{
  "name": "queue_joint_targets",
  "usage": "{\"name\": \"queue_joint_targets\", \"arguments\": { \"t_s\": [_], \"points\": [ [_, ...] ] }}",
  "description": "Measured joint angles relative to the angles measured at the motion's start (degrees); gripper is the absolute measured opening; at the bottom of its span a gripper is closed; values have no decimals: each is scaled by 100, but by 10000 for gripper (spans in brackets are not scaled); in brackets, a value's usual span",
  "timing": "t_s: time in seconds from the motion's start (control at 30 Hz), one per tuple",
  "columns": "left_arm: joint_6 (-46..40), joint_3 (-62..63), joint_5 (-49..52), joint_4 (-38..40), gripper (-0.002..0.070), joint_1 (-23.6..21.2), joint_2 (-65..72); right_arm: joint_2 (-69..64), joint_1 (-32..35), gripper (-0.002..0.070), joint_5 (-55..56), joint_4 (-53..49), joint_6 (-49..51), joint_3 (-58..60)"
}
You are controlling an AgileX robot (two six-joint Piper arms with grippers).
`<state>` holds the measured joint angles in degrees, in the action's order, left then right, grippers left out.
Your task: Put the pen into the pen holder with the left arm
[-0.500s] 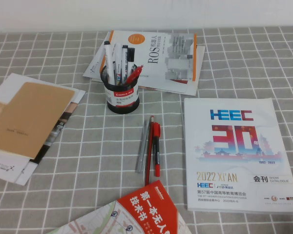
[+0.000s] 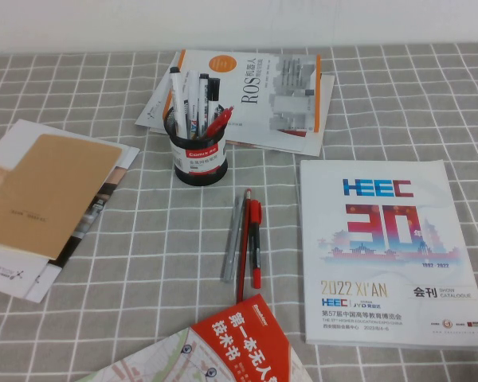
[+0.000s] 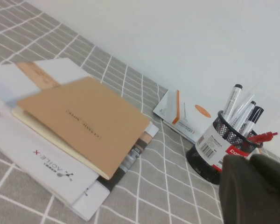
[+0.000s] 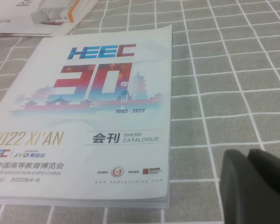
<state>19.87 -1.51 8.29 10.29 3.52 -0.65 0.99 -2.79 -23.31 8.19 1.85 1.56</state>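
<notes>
**Pen pickup not yet begun: neighbouring pens invite a wrong grasp**

Left jaws (image 3: 254, 189), a dark blurred mass just this side of the pen holder (image 2: 197, 157), carry nothing; their opening cannot be told. Right jaws (image 4: 256, 179) likewise, over bare cloth right of the glossy catalogue (image 4: 98, 107). The slim grey pen (image 2: 233, 239) lies on the checked cloth counter (image 2: 143, 239), touching the dark-red pen (image 2: 242, 247). Probable risk: pinching both smooth barrels together, or fouling the markers (image 2: 193, 102) crowding the mesh cup.

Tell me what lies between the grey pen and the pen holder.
Only bare checked cloth, in the high view, separates the grey pen from the pen holder. Neither gripper appears there; each wrist view shows only its own dark tip.
</notes>
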Motion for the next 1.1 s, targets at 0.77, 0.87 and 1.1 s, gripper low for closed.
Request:
{"name": "queue_joint_targets", "arguments": {
  "t_s": [0.77,0.87,1.1],
  "points": [
    [-634,1766,1619,409,0,0,1138,0,0,-13,0,0,0,0],
    [-981,2209,2120,423,0,0,1840,0,0,-13,0,0,0,0],
    [-2387,3606,3374,1031,0,0,3752,0,0,-13,0,0,0,0]
  ]
}}
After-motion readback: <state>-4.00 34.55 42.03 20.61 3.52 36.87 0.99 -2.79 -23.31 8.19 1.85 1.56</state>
